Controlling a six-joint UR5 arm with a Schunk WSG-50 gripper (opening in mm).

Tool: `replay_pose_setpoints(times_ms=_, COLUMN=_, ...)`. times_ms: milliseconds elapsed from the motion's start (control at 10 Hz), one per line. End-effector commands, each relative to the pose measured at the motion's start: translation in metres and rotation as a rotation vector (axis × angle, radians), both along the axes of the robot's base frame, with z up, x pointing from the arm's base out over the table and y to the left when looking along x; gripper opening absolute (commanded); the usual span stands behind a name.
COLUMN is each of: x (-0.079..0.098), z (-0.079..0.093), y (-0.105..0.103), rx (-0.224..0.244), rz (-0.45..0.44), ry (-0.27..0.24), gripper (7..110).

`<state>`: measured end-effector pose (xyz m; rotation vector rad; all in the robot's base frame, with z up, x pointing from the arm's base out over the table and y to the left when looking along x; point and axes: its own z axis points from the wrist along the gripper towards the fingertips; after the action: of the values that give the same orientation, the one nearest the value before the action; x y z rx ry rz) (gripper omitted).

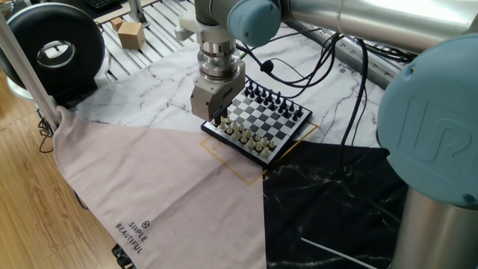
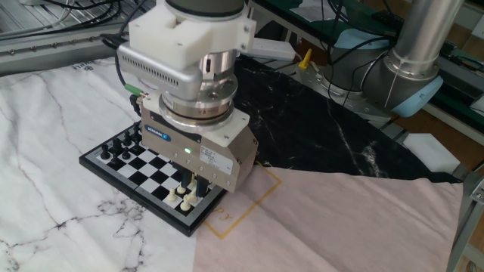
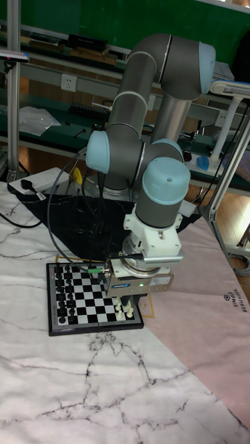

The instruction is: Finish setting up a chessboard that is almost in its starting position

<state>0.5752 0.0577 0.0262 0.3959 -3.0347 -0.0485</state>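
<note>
The chessboard (image 1: 263,118) (image 2: 141,171) (image 3: 89,300) lies on the white marble sheet, black pieces along its far rows and cream pieces along its near rows. My gripper (image 1: 217,119) (image 2: 192,183) (image 3: 128,298) points straight down over the cream-side corner of the board, just above the cream pieces (image 2: 186,199). Its dark fingers (image 2: 184,180) stand close together. The gripper body hides what, if anything, sits between them.
A thin yellow square outline (image 1: 233,170) (image 2: 253,200) marks the cloth beside the board. Pink cloth (image 1: 149,187) and black marble cloth (image 1: 328,209) cover the near table. Black cables (image 1: 336,67) trail behind the board. A round black device (image 1: 52,48) and a cardboard box (image 1: 131,33) sit far left.
</note>
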Motion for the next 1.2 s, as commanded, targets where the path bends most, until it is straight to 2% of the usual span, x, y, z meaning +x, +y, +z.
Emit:
replay_pose_setpoints(times_ms=0, x=0.004, z=0.017, y=0.002, rx=0.023, rz=-0.016, ry=-0.008, gripper=22)
replay_pose_setpoints(times_ms=100, x=0.015, z=0.026, y=0.004, rx=0.034, rz=-0.044, ry=-0.047, gripper=22)
replay_pose_setpoints(times_ms=300, x=0.047, z=0.039, y=0.006, rx=0.043, rz=-0.087, ry=-0.175, gripper=22)
replay_pose_setpoints(times_ms=400, x=0.057, z=0.048, y=0.016, rx=0.083, rz=-0.1, ry=-0.218, gripper=22)
replay_pose_setpoints(times_ms=500, x=0.064, z=0.065, y=0.017, rx=0.084, rz=-0.111, ry=-0.225, gripper=7)
replay_pose_setpoints(times_ms=600, x=0.068, z=0.076, y=0.006, rx=0.032, rz=-0.112, ry=-0.229, gripper=7)
replay_pose_setpoints(times_ms=900, x=0.062, z=0.078, y=-0.004, rx=-0.008, rz=-0.131, ry=-0.214, gripper=7)
replay_pose_setpoints(times_ms=1100, x=0.054, z=0.074, y=-0.022, rx=-0.065, rz=-0.138, ry=-0.187, gripper=7)
